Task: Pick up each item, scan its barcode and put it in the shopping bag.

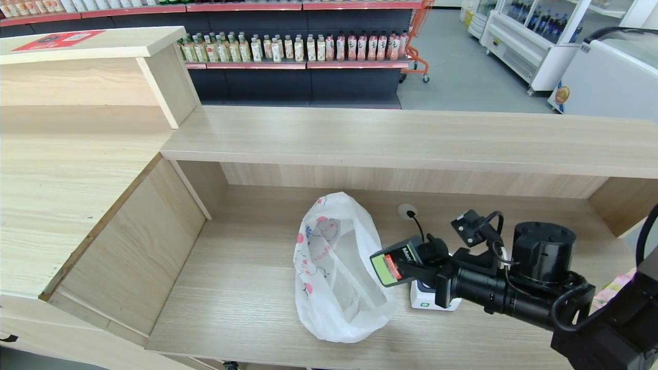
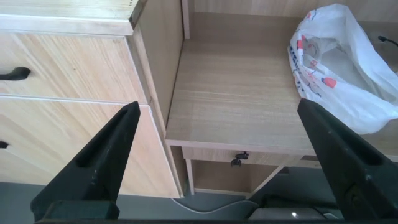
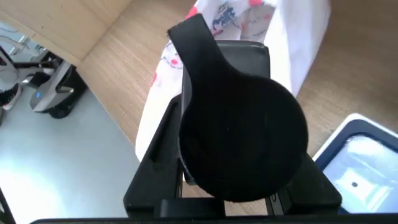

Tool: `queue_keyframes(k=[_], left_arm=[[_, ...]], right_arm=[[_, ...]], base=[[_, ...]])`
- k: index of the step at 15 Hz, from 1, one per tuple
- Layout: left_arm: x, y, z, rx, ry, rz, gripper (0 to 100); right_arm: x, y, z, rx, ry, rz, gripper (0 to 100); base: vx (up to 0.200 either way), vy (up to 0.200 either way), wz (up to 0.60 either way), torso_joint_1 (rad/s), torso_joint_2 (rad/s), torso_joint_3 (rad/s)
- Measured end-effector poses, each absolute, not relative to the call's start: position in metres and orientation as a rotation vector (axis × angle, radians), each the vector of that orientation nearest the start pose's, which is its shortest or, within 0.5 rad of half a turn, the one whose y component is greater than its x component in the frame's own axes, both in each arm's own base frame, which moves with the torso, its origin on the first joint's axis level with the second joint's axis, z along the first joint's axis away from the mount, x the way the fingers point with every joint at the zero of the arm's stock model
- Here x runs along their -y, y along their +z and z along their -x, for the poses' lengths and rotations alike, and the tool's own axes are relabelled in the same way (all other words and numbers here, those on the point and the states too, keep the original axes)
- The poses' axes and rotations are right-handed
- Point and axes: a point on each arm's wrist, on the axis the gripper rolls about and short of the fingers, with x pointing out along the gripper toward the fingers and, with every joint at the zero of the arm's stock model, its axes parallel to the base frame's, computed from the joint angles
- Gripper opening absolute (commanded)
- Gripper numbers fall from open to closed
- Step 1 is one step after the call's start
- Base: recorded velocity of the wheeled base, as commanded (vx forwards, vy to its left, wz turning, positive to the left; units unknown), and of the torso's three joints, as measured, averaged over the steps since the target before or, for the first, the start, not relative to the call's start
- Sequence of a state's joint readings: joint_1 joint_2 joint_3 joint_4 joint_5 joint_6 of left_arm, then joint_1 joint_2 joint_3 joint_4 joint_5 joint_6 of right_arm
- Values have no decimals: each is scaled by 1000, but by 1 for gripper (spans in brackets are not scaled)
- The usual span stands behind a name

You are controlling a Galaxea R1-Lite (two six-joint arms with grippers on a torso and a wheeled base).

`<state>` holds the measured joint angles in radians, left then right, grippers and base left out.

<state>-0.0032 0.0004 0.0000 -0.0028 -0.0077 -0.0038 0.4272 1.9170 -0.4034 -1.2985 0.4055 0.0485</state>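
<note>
My right gripper point(image 1: 431, 258) is shut on a black product box point(image 1: 393, 264), whose green and red label is next to the white shopping bag point(image 1: 334, 267). The bag, printed with red figures, lies open on the lower wooden counter point(image 1: 236, 298), just left of the box. In the right wrist view the box point(image 3: 236, 130) is close up, with the bag point(image 3: 249, 18) beyond it. My left gripper point(image 2: 219, 107) hangs open and holds nothing, low in front of the counter's front edge, and the bag point(image 2: 339, 62) lies farther off on the counter. A pink package point(image 1: 614, 290) peeks out behind my right arm.
A white barcode scanner stands on the counter under my right gripper, its cable running to a round hole point(image 1: 407, 210). A raised wooden ledge point(image 1: 411, 139) runs along the back and a side wall point(image 1: 128, 246) closes the left. Drawers with black handles point(image 2: 15, 73) are below.
</note>
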Motion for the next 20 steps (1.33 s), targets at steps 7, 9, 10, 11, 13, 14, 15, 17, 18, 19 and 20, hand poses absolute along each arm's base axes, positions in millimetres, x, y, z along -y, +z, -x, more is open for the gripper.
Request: queue_keyframes(k=[7,9,10,11,13,14,15,17,18,19,20], left_arm=[[0,76,23,2,-10,4,100],[0,76,23,2,-11,4,100],[0,76,23,2,-11,4,100],[0,76,23,2,-11,4,100],[0,76,23,2,-11,4,100],[0,76,23,2,-11,4,100],[0,76,23,2,-11,4,100],[0,76,23,2,-11,4,100],[0,76,23,2,-11,4,100],[0,76,23,2,-11,4,100],[0,76,23,2,-11,4,100]], right_arm=[[-138,59,-250,-275,867,-20,0],[-141,49,-254,-243,876,13,0],[-142,41,-255,-240,882,49,0],[-142,31,-257,-248,888,93,0],[-145,15,-262,-273,893,125,0],[-149,11,-264,-273,903,129,0],[-153,7,-268,-270,910,132,0],[-158,3,-279,-245,908,132,0],[-161,2,-283,-234,908,132,0],[-163,1,-286,-230,916,130,0],[-163,-1,-287,-230,930,129,0]], base=[[0,0,0,0,0,0],[0,0,0,0,0,0],[0,0,0,0,0,0],[0,0,0,0,0,0],[0,0,0,0,0,0],[0,0,0,0,0,0],[0,0,0,0,0,0],[0,0,0,0,0,0],[0,0,0,0,0,0],[0,0,0,0,0,0],[0,0,0,0,0,0]])
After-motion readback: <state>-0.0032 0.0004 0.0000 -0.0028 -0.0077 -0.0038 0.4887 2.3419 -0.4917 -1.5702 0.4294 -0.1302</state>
